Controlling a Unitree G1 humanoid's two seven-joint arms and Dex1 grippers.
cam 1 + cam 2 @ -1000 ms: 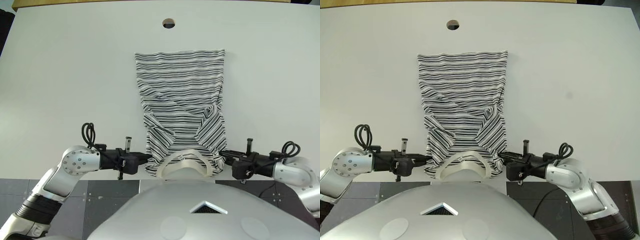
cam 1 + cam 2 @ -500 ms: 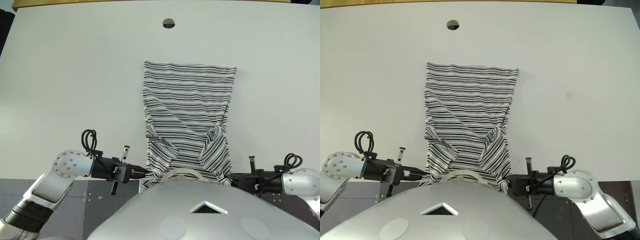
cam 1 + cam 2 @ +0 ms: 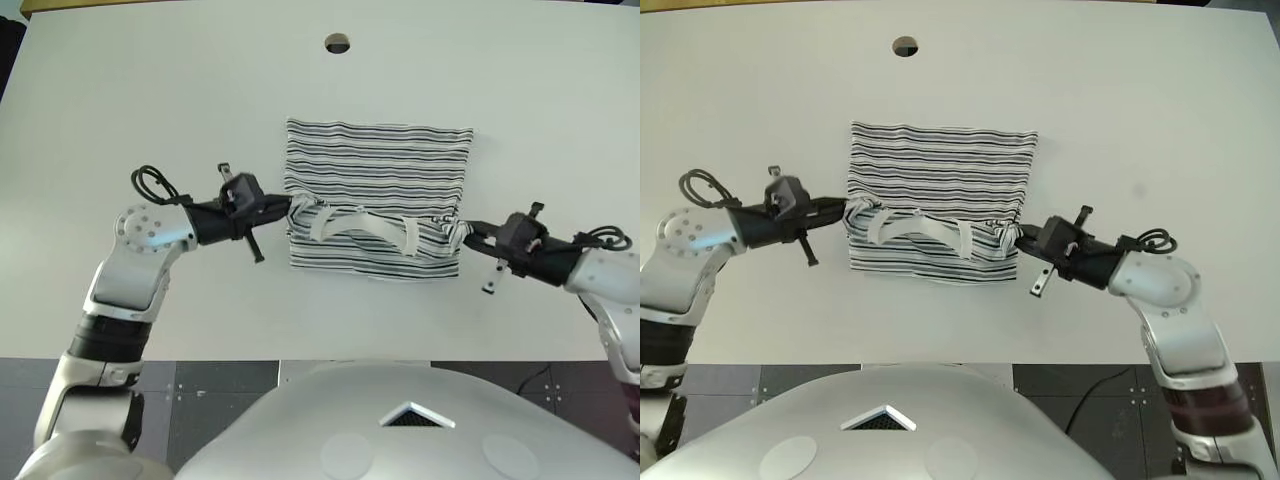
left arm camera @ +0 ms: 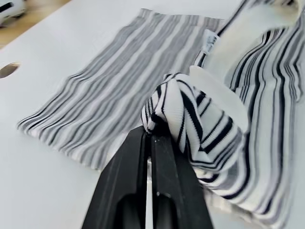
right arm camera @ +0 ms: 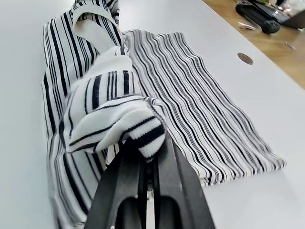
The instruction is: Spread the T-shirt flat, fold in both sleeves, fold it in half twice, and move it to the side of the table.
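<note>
The black-and-white striped T-shirt lies on the white table, its near half folded over toward the far hem, with the white collar band on top. My left gripper is shut on the shirt's left shoulder corner. My right gripper is shut on the right shoulder corner. Both corners are held slightly above the cloth, over the shirt's middle.
A round cable hole is in the table beyond the shirt. Bare table surface lies to the left and right of the shirt. The table's near edge runs just in front of me.
Both grippers have lifted the shoulder corners from the table's near edge and carried them away from me over the shirt, folding the near half over the far half.
</note>
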